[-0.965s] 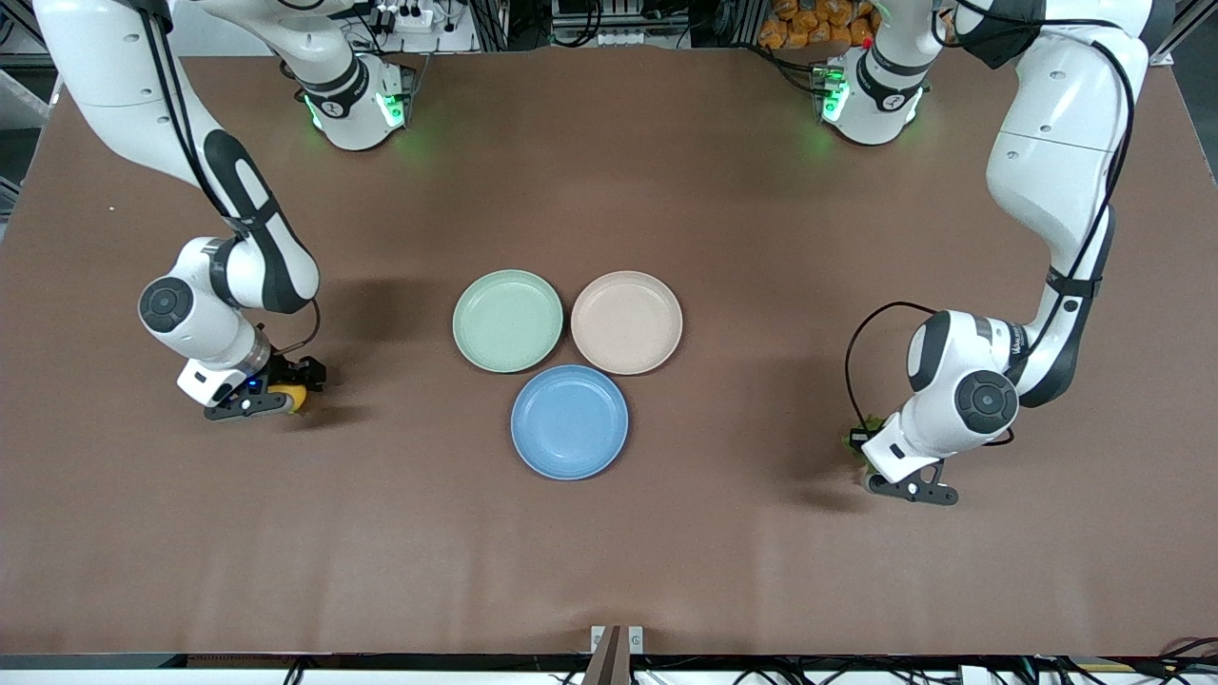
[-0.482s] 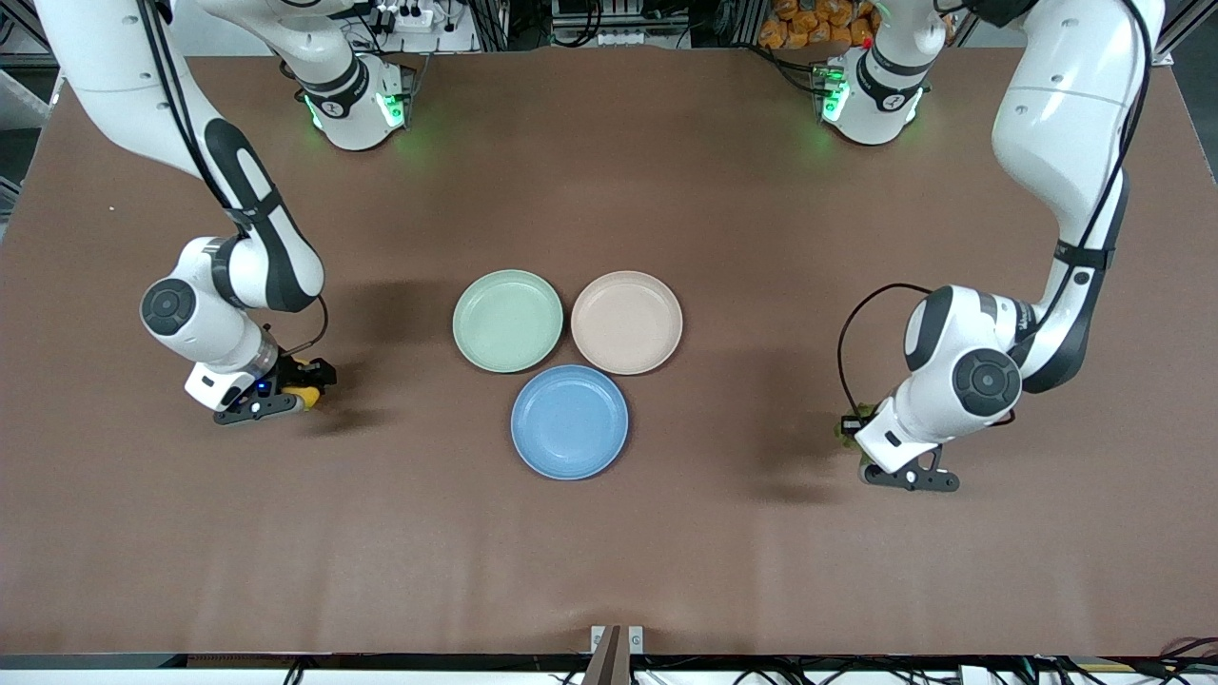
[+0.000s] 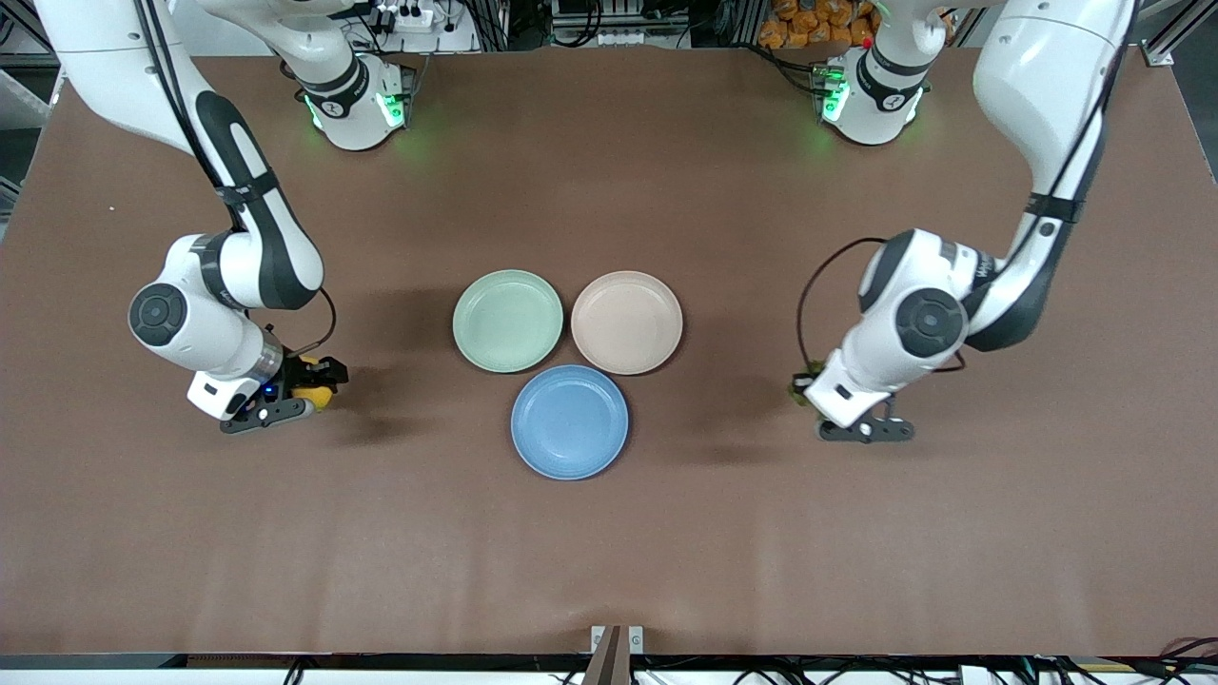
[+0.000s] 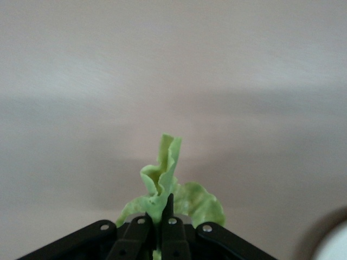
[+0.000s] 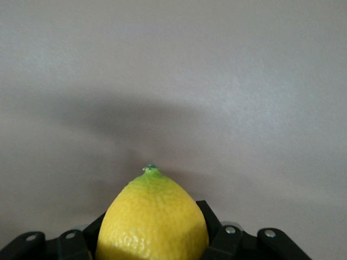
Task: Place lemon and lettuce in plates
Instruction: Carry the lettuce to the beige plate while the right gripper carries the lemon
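The tabletop (image 3: pixel 609 533) wears a matt brown cloth-like cover. The plates (image 3: pixel 569 421) look matt and smooth, the lemon (image 5: pixel 153 223) pebbled and faintly glossy, the lettuce (image 4: pixel 162 181) wrinkly.

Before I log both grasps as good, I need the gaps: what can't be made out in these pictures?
- Lettuce: in the front view the left arm's wrist hides nearly all of it.
- Left hand: left wrist view's edge cuts off the finger bases; it is shut on the lettuce.
- Lemon: right wrist view's edge cuts off its lower part; the front view shows only a sliver.
- Right hand: the lemon hides its contact points.
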Robot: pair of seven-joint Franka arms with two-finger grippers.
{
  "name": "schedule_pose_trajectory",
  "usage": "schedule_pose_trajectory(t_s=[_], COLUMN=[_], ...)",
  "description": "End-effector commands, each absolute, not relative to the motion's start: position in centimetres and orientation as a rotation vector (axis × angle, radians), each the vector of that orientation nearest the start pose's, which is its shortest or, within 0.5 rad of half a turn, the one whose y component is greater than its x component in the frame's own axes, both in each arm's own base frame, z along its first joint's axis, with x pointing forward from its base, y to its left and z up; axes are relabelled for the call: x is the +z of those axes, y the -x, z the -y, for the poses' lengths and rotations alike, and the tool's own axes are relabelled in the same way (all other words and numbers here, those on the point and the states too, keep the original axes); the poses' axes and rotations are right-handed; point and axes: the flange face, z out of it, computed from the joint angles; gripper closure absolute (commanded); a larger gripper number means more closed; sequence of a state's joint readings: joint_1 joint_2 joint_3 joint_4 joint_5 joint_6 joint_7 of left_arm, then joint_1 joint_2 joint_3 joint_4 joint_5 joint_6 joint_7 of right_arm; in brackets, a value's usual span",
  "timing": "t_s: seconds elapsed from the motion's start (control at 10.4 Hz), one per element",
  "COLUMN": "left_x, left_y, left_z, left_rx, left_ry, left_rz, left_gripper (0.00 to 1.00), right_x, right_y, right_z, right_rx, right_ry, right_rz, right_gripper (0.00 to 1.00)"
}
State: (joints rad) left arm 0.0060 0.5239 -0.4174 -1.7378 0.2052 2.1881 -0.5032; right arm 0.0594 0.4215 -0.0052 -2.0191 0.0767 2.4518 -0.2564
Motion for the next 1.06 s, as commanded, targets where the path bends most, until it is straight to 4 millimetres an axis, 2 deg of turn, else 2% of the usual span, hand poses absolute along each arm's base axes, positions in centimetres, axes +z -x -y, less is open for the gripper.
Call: schedule_pose_trajectory(t_s=[0.0, 0.19, 0.29, 0.48, 0.68, 0.87, 0.96], left_x=[30.0, 29.8, 29.8, 29.6, 29.0, 28.3, 27.6], left_y=[-58.3, -55.9, -54.7, -52.5, -51.2, -50.6, -50.0], left_z=[28.3, 32.5, 34.4, 38.0, 41.9, 45.3, 46.7], left_rx=[0.149, 0.177, 0.179, 0.183, 0.193, 0.211, 0.226], left_ry=[3.159, 3.138, 3.132, 3.124, 3.135, 3.146, 3.143], left_rz=[0.136, 0.165, 0.179, 0.2, 0.242, 0.323, 0.354], left_gripper=[1.0, 1.0, 1.0, 1.0, 1.0, 1.0, 1.0], right_x=[27.0, 30.0, 30.6, 30.3, 29.6, 28.8, 28.3], right_y=[-62.0, -64.2, -64.9, -66.0, -67.1, -67.6, -67.8], right_z=[-5.6, -10.5, -13.2, -18.7, -24.6, -29.4, -31.1], right_rx=[-0.026, -0.068, -0.092, -0.113, -0.146, -0.17, -0.202], right_ry=[3.048, 3.027, 2.999, 2.958, 2.932, 2.916, 2.9], right_rz=[0.295, 0.22, 0.216, 0.218, 0.217, 0.172, 0.172], right_gripper=[0.95, 0.95, 0.95, 0.96, 0.96, 0.96, 0.96])
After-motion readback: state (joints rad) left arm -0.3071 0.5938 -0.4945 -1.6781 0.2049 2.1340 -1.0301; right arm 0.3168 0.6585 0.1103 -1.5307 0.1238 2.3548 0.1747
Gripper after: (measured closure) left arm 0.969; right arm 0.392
